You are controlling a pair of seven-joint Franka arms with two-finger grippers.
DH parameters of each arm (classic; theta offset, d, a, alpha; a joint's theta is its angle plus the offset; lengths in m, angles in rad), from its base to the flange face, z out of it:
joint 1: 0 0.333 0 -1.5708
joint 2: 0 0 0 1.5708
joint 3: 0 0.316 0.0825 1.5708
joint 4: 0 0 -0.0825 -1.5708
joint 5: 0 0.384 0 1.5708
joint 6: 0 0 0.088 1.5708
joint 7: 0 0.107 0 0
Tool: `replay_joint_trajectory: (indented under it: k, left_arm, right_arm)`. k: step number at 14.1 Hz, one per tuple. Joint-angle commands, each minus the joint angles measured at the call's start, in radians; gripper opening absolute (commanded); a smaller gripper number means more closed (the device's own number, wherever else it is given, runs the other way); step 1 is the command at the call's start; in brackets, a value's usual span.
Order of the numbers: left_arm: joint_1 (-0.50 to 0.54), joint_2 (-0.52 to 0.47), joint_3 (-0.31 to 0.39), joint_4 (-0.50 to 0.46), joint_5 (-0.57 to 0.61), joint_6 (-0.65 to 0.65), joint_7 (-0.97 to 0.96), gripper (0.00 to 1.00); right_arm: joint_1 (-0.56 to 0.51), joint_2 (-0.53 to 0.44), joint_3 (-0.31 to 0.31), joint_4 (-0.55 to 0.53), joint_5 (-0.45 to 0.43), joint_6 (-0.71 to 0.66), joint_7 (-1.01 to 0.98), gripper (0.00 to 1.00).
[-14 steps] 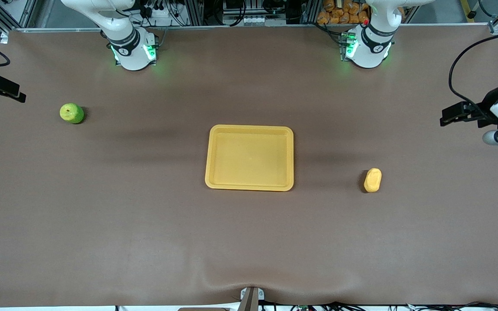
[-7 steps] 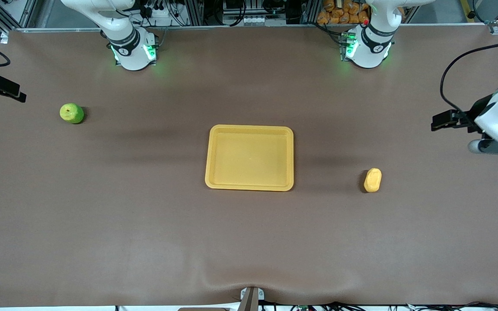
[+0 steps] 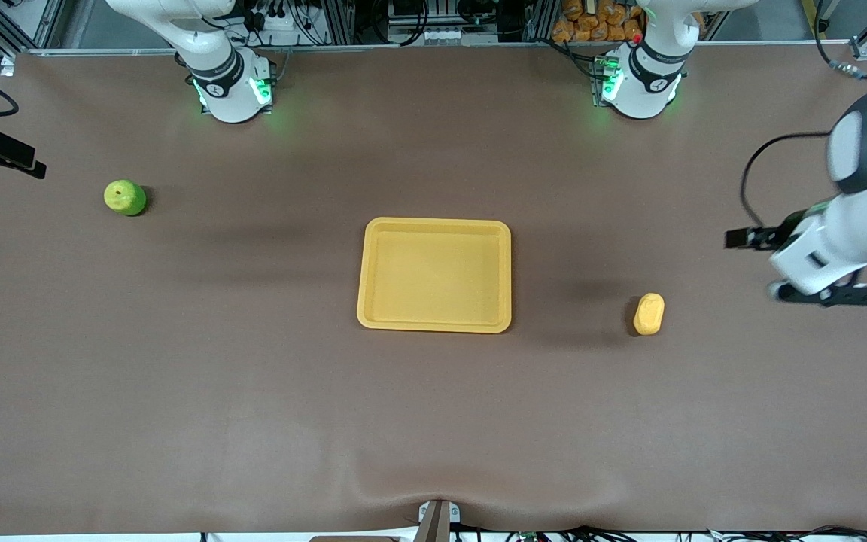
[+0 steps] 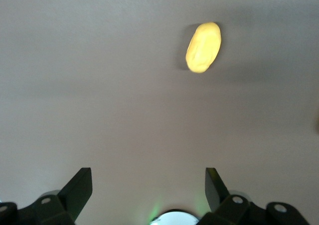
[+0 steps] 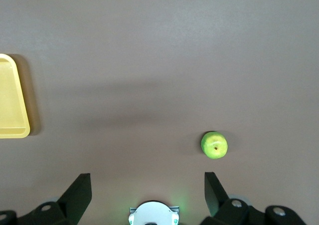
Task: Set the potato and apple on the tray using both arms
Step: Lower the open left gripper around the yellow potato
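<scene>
Bare brown counter (image 3: 253, 391) is lying open all around the potato (image 3: 649, 314), the apple (image 3: 125, 197) and the tray (image 3: 434, 275), which are sitting well apart from one another, so nothing is crowding any of them. The left gripper (image 4: 148, 190) is hanging with fingers spread wide over bare counter near the potato. The right gripper (image 5: 147, 191) is hanging likewise near the apple, with nothing standing between.

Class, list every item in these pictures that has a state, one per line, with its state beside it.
potato: lying on the table, not held.
apple: resting on the table, stem dimple up, not held.
tray: flat on the table, nothing in it.
left gripper: open, above the table near the potato.
right gripper: open, high above the table, holding nothing.
</scene>
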Motion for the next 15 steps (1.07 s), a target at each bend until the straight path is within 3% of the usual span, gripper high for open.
replay_joint_trajectory:
  k: [1,3,10,15]
  left_arm:
    - [-0.054,0.119,0.000,0.095,0.029,-0.004,-0.129,1.00]
    - [-0.068,0.144,0.000,0.106,0.034,0.020,-0.165,1.00]
    - [-0.073,0.230,-0.069,-0.050,0.032,0.451,-0.132,1.00]
    - [0.030,0.252,-0.073,-0.200,0.032,0.749,0.137,1.00]
  right_arm:
    - [-0.009,0.034,0.009,0.035,0.004,-0.016,-0.006,1.00]
    - [-0.012,0.040,0.009,0.035,0.004,-0.016,-0.006,1.00]
    - [-0.006,0.040,0.009,0.068,0.001,-0.016,-0.006,1.00]
    - [-0.002,0.040,0.014,0.074,-0.006,-0.017,-0.006,1.00]
